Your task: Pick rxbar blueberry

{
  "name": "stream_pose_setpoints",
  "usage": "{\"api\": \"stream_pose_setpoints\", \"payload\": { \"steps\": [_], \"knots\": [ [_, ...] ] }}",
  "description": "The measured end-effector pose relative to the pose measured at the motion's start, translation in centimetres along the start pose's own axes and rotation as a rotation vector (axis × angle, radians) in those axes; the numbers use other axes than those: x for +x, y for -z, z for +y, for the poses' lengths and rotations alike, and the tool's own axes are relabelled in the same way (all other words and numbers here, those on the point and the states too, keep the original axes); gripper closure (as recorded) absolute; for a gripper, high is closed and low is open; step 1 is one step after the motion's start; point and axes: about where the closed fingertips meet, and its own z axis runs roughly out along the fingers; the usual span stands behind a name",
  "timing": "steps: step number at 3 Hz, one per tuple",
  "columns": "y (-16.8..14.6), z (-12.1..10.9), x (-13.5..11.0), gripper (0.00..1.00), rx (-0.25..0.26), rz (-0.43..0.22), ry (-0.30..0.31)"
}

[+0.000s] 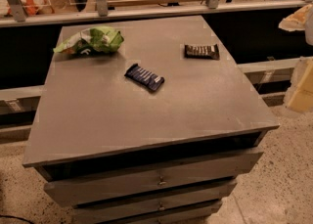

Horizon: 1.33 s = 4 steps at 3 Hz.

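Drawers (156, 181) sat under the surface (98, 120); rxbar blueberry (144, 77) lay flat mid-top
It looked light and slick-wrapped, best pinched across its width; pincer was partly in view at the right edge, fully open

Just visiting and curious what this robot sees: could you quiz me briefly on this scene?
1. True or false: the flat navy-blue wrapped snack bar lies nearer the middle of the grey cabinet top than the brownish-black wrapped bar.
2. Which sits far left: A the crumpled green-and-white snack bag, B the navy bar, C the brownish bar?
3. Is the robot's tool in view?
Key: 1 true; 2 A; 3 yes, it is partly in view.
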Motion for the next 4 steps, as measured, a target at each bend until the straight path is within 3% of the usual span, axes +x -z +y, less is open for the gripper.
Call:
{"api": "stream_pose_setpoints", "payload": {
  "steps": [1, 2, 3, 4],
  "knots": [
    [0.0, 0.0, 0.0, 0.00, 0.000, 0.000, 0.000],
    [-0.3, 0.5, -1.1, 0.00, -0.021, -0.063, 0.017],
    [-2.8, 1.7, -3.0, 0.00, -0.088, -0.212, -0.008],
    [-5.4, 3.2, -5.8, 0.00, -0.125, -0.385, -0.085]
  ]
}}
